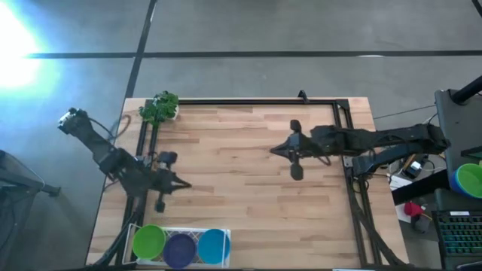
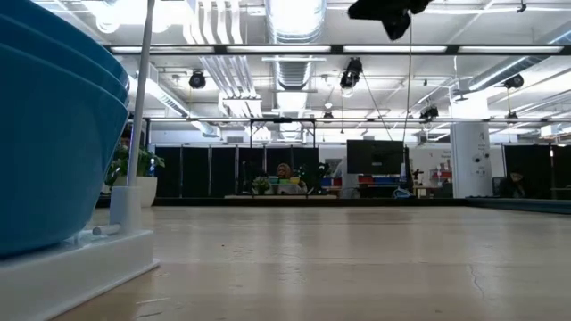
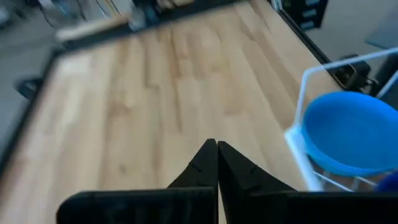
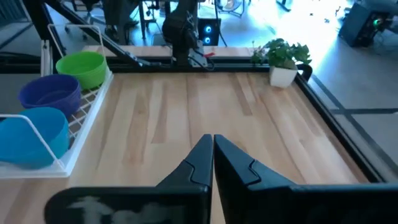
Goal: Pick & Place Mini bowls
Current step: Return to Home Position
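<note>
Pale wooden planks form the bench [image 1: 248, 203], bare through its middle. At its near edge the mini bowls sit sorted by colour, a green stack [image 1: 149, 241], a purple stack [image 1: 180, 249] and a blue stack [image 1: 213, 245] side by side in a white wire rack [image 4: 87, 115], so the sorting looks finished. The left gripper [image 3: 216, 150] hangs just behind the rack and the right gripper [image 4: 211, 144] over mid-bench. Both are closed on nothing, still moving, apparently back to rest. A toy plant [image 1: 160, 108] stands at the far corner.
</note>
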Controlling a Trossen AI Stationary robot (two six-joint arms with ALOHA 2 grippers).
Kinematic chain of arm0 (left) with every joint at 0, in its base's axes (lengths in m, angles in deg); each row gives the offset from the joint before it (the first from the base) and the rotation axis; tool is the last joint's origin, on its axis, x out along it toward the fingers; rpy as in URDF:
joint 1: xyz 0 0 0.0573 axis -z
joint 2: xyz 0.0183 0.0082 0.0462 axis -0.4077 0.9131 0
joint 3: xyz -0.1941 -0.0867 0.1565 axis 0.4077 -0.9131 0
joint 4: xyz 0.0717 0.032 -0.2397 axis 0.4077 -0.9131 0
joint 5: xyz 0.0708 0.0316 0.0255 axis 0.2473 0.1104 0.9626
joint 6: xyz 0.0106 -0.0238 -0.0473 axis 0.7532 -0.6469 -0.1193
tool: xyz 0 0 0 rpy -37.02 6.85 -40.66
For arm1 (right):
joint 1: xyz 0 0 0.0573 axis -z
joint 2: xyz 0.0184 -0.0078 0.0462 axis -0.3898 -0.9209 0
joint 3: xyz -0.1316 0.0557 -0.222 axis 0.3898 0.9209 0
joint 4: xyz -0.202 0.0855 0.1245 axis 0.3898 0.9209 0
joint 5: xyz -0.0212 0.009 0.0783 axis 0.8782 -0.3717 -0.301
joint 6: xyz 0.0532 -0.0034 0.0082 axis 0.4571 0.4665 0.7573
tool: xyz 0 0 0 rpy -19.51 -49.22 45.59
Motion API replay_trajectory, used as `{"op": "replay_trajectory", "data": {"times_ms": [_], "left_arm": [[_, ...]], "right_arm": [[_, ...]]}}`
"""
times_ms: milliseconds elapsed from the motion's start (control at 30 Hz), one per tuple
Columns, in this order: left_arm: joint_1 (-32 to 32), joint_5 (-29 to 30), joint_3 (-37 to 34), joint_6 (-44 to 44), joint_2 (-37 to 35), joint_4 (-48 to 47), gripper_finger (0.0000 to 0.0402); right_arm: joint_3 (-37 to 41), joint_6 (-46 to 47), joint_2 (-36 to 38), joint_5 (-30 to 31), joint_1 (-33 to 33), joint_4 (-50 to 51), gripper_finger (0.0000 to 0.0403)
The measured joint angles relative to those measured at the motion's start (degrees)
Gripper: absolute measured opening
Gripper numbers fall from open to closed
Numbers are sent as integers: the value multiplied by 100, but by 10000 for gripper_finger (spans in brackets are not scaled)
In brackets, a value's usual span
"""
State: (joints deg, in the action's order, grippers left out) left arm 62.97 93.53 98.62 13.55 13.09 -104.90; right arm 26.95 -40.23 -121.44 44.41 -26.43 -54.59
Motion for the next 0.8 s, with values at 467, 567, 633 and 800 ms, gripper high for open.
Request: {"op": "replay_trajectory", "data": {"times_ms": [467, 567, 633, 800], "left_arm": [[-270, 534, 0, 1141, -1689, -45, 0], [-270, 546, 0, 1171, -2013, -155, 0], [-270, 588, -5, 1178, -2236, -246, 0], [-270, 854, -146, 1363, -2826, -228, 0]], "right_arm": [[537, -333, 1763, 48, 2, 476, 8], [815, -318, 2316, 49, 7, 481, 8], [968, -309, 2686, 50, 7, 475, 8], [1295, -303, 3478, 50, 7, 473, 8]]}}
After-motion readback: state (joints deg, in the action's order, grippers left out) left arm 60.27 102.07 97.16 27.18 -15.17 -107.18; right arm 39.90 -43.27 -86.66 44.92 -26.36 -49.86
